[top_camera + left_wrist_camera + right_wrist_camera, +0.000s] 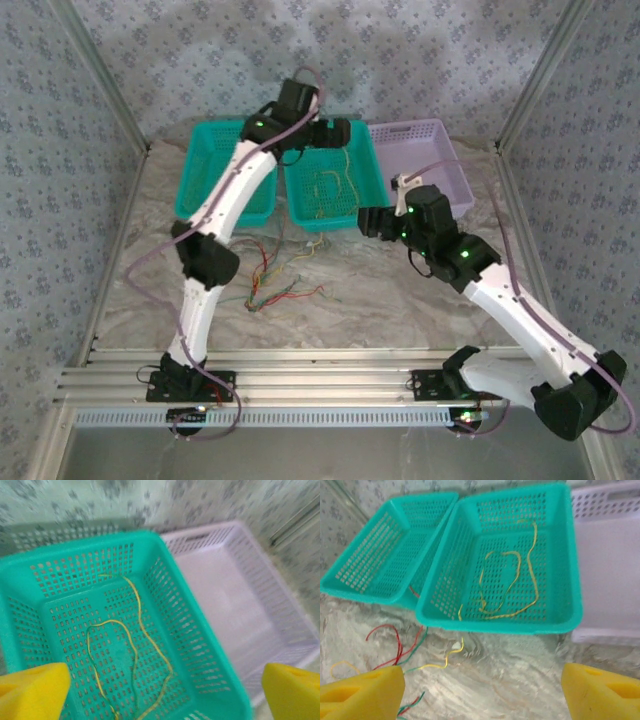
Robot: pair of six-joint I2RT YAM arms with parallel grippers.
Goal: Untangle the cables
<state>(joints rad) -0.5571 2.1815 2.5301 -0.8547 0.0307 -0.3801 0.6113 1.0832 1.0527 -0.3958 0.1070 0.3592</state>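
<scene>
A yellow cable [137, 650] lies looped on the floor of the middle teal basket [215, 675]. My left gripper [162, 700] hovers above it, open, with nothing between its yellow fingertips [32, 692]. From above, the left gripper [338, 130] is over that basket's far rim. The yellow cable [510, 585] also shows in the right wrist view. A tangle of red, green and yellow cables [280, 280] lies on the table in front of the baskets, with red and green strands [395, 647] and a yellow one [442, 660]. My right gripper [482, 695] is open and empty above the table, near the basket's front edge.
A second teal basket [225, 175] stands to the left, beside the middle one. A pale purple basket [430, 165] stands to the right and holds nothing. Crinkled grey sheeting [380, 300] covers the table. Patterned walls close in the back and sides.
</scene>
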